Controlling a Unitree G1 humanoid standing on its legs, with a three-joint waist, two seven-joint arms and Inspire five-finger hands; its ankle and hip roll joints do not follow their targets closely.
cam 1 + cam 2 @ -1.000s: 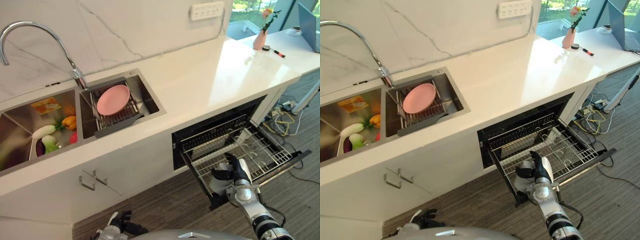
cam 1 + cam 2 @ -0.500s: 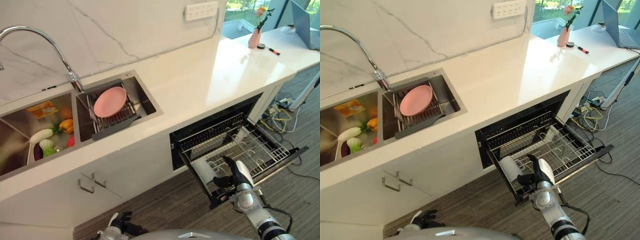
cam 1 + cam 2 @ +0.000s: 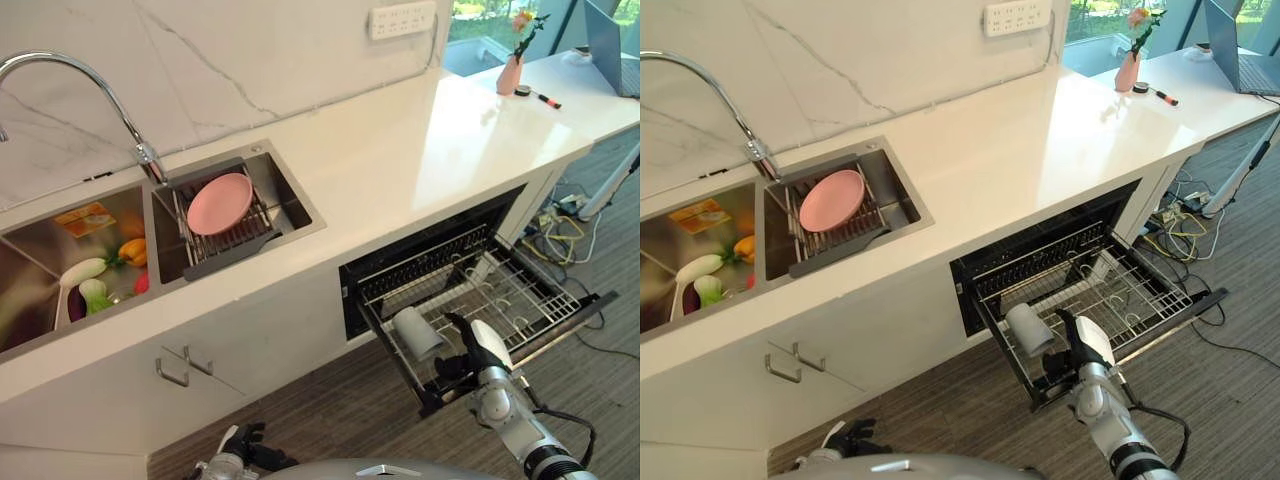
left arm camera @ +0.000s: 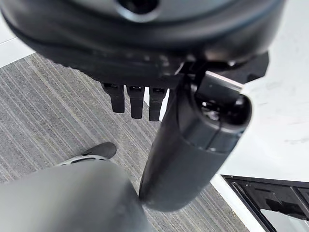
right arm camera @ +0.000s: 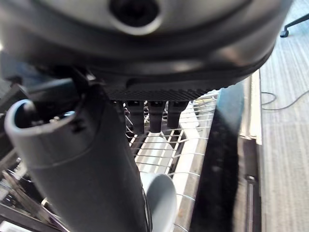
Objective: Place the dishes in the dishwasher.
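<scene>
A pink plate [image 3: 222, 201] rests in the wire rack over the right sink basin. In the pulled-out dishwasher rack [image 3: 520, 298], a white cup [image 3: 418, 332] lies on its side near the front left corner. My right hand [image 3: 478, 350] hovers just right of the cup, apart from it, fingers relaxed and holding nothing. The right wrist view shows its thumb [image 5: 77, 164] with the cup's rim [image 5: 161, 200] past it on the rack wires. My left hand [image 3: 243, 447] hangs low by the floor, idle and holding nothing.
A tall faucet [image 3: 60, 70] arches over the sink. Vegetables [image 3: 100, 272] lie in the left basin. The white counter [image 3: 400, 150] carries a pink vase [image 3: 508, 76] at the far right. Cables [image 3: 560, 228] trail on the floor beyond the dishwasher door.
The cup has left my right hand and now lies in the rack. My right hand has drawn back to the right of it. The camera shifted slightly.
</scene>
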